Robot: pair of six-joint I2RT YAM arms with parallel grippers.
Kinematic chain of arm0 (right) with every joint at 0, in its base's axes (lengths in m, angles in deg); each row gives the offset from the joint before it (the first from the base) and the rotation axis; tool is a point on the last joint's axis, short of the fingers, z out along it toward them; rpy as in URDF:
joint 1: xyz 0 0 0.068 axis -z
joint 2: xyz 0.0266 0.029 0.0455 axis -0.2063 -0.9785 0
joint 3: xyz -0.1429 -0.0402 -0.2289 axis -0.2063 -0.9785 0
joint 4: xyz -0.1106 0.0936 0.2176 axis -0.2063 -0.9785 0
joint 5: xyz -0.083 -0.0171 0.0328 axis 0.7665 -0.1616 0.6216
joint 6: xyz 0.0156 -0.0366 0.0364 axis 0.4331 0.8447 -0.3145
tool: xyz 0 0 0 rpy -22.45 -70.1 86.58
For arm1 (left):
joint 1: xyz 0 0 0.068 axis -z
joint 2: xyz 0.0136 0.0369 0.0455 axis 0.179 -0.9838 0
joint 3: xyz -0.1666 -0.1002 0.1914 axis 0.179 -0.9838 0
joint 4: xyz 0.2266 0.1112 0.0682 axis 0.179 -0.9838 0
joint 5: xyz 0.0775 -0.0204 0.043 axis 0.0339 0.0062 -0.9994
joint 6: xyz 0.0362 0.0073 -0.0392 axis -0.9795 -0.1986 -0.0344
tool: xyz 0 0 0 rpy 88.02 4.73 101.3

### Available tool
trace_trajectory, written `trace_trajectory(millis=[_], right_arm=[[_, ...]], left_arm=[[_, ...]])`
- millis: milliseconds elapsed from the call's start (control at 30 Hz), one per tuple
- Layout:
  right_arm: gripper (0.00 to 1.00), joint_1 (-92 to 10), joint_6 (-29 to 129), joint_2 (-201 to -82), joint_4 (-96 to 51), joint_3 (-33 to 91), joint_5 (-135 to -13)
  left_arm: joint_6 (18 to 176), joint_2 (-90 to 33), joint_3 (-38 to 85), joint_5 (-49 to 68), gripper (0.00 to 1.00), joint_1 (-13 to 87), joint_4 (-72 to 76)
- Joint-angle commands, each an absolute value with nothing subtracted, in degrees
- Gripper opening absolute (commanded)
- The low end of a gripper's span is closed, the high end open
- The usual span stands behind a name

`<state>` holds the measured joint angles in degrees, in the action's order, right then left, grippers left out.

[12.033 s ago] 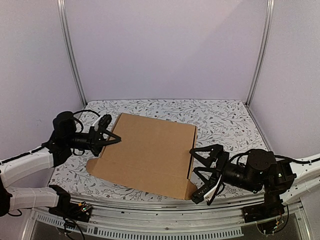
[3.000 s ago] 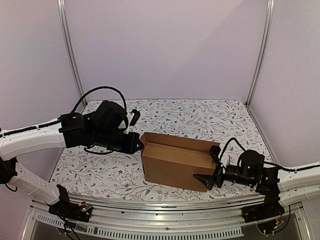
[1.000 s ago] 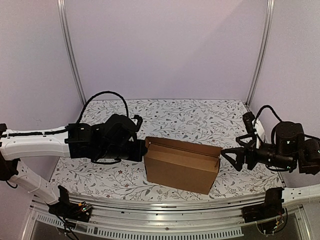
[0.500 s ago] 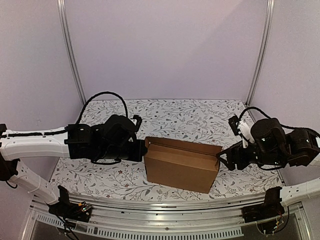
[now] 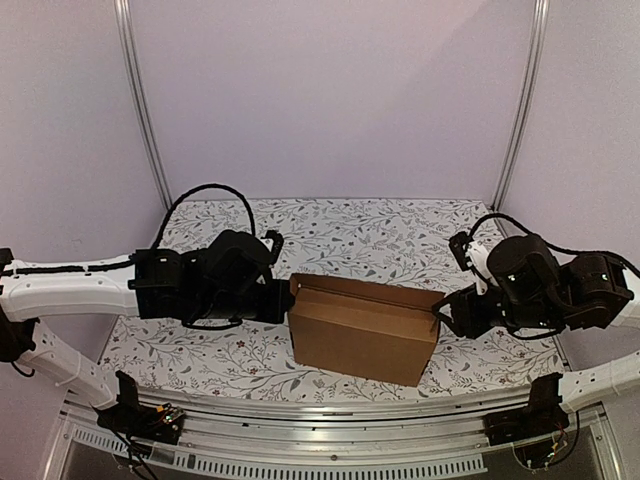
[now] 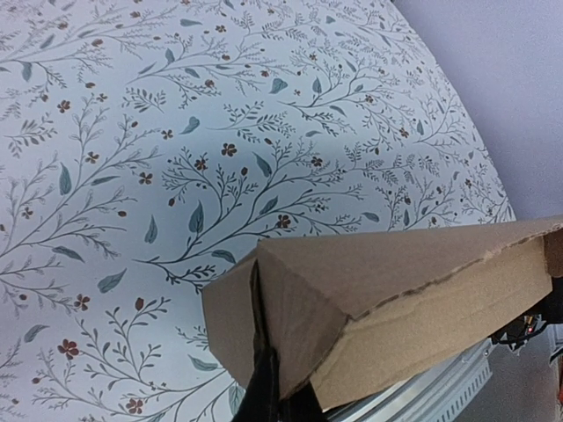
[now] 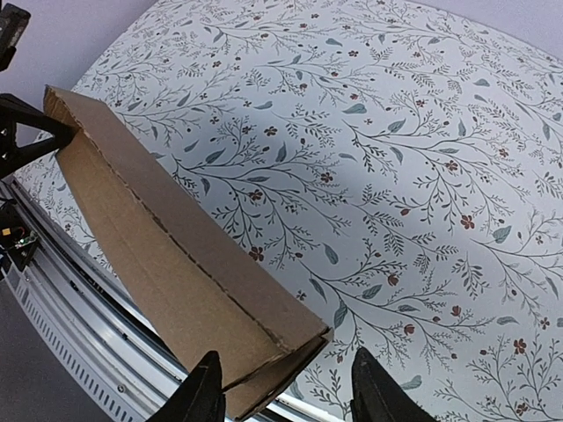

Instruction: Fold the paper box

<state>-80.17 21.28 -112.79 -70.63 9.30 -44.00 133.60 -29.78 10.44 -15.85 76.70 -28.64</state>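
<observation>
The paper box point(image 5: 362, 335) stands in the middle of the table as a long brown cardboard trough, its top open. My left gripper point(image 5: 287, 301) is at its left end; in the left wrist view its shut fingers point(image 6: 264, 391) are pushed into the seam of the box's point(image 6: 413, 281) end wall. My right gripper point(image 5: 444, 318) is at the right end, open about half wide. In the right wrist view the two fingertips point(image 7: 207, 391) straddle the end corner of the box point(image 7: 176, 255) without touching it.
The table wears a floral cloth point(image 5: 400, 230). An aluminium rail point(image 5: 350, 440) runs along the near edge, close under the box point(image 7: 70, 325). Upright frame posts point(image 5: 140, 110) and purple walls close in the back and sides.
My right arm has moved a little to the right, still at the box's right end, and its jaws have narrowed from wide open. The left arm has moved lower and shut its jaws, and the box has gone from a flat sheet to a trough.
</observation>
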Motion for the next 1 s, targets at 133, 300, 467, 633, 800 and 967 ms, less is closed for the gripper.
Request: trace_trajectory(millis=[133,300,467,633,800,967], right_arm=[[0.37,-80.62,20.95,-113.12,-73.8,10.11,-43.48],[0.32,-80.59,20.75,-112.86,-74.89,10.08,-43.28],[0.28,-80.58,20.67,-112.47,-76.17,10.07,-42.65],[0.27,-80.59,20.41,-112.08,-76.25,9.89,-42.6],[0.26,-80.6,20.16,-112.22,-75.49,9.58,-43.17],[0.23,-80.57,19.98,-112.76,-72.76,8.16,-44.88]], left_arm=[[134.88,-32.81,6.18,-13.05,0.0,77.79,-38.89],[134.97,-32.91,6.17,-12.97,0.0,77.81,-38.76],[135.06,-32.83,6.17,-12.92,0.0,77.77,-38.8],[135.08,-32.89,6.17,-12.92,0.0,77.78,-38.78],[135.16,-32.81,6.17,-12.94,0.0,77.8,-38.73],[135.41,-32.86,5.83,-13.03,0.0,77.81,-38.41]])
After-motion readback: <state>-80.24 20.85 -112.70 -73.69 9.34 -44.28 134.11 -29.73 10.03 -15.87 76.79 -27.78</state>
